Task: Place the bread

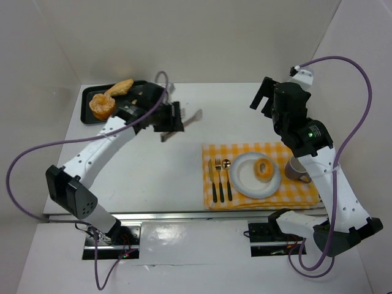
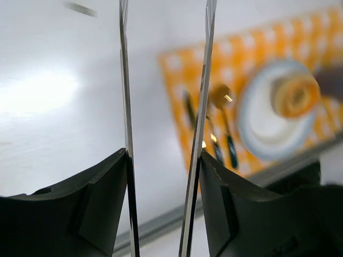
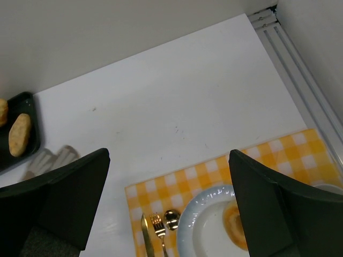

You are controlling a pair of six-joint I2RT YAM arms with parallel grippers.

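Bread (image 1: 264,168), a ring-shaped piece, sits on the plate (image 1: 245,182) at lower right, apparently delivered. Left gripper (image 1: 182,122) hangs spread and empty mid-frame; right gripper (image 1: 262,98) is also spread.

no readable text, labels, brands or numbers show in any view.

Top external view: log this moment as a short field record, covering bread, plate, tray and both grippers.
bread on plate: one ring-shaped piece on the white plate
plate location: on the yellow checked placemat, cutlery to its left, mug to its right
tray: black tray at far left, at least three more bread pieces on it
left gripper: open, empty, above bare table between tray and placemat
right gripper: open, empty, raised beyond the placemat
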